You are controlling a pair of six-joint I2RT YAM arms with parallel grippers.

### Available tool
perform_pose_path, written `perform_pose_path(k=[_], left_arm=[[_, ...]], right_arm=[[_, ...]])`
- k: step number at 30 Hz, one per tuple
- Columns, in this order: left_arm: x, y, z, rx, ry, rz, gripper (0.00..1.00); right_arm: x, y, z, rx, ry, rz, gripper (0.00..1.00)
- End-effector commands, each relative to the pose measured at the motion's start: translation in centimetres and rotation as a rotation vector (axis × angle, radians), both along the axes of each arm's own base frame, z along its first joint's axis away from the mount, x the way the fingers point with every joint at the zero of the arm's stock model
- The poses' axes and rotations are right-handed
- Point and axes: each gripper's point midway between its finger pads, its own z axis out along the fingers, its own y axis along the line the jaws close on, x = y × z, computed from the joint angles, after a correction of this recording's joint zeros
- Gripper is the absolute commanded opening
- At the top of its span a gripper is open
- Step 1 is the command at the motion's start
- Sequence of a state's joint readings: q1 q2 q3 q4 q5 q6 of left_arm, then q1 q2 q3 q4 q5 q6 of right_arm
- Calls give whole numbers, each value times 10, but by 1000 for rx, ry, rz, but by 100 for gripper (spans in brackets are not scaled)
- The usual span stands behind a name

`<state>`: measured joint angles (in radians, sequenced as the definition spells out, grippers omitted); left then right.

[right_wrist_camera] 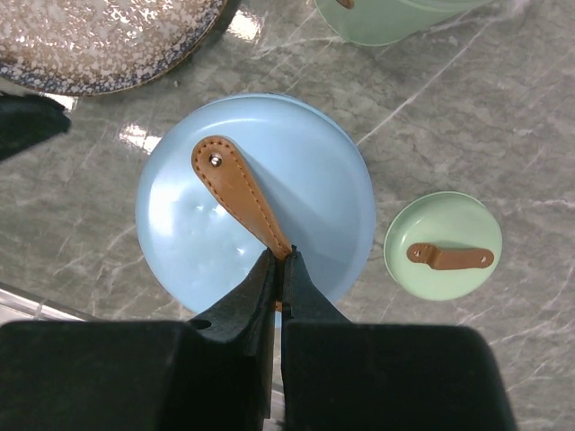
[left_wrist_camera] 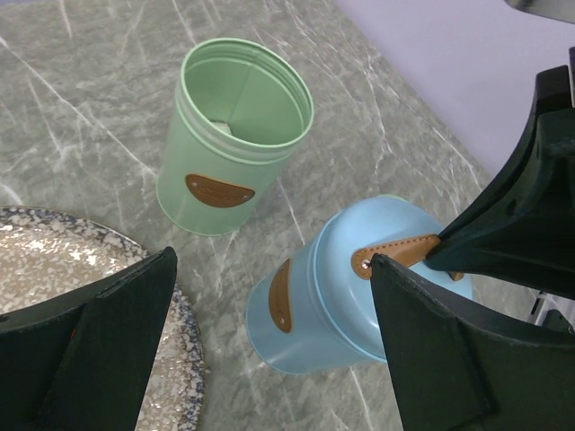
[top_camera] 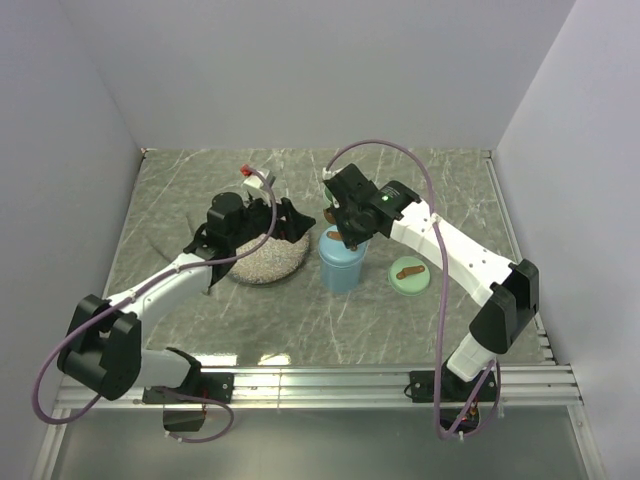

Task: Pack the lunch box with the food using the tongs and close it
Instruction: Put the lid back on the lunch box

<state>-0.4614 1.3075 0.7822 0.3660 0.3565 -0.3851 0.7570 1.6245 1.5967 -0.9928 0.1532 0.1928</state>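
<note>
We've right gripper (right_wrist_camera: 280,257) clamped on brown leather strap (right_wrist_camera: 235,189), round pale-blue lid (right_wrist_camera: 319,175) directly below (left gripper (left_wrist_camera: 269,269) gapes empty).

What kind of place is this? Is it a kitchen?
Probably a robot testing booth, not a kitchen. Plain white walls box in a marble-look table, the left arm and right arm are bolted to a metal rail at its edge, and the blue tin and speckled plate look like practice props.
</note>
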Motion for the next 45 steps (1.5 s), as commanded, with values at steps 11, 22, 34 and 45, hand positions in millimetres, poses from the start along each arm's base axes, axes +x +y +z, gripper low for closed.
perform_pose_path(k=[11,22,34,45], left_arm=[[-2,-18,6,35,-29,-67,94],[1,-24,-8,68,10,-78,93],[4,-22,-7,71,7,-57,93],[5,-23,-8,71,10,-52,93]], right_arm=[[-5,4,-22,-8,28,-6,0],[-9,4,-47,-36,74,-5,0],[-7,6,-37,1,31,-5,25],[-5,1,-19,29,-32,-33,52]])
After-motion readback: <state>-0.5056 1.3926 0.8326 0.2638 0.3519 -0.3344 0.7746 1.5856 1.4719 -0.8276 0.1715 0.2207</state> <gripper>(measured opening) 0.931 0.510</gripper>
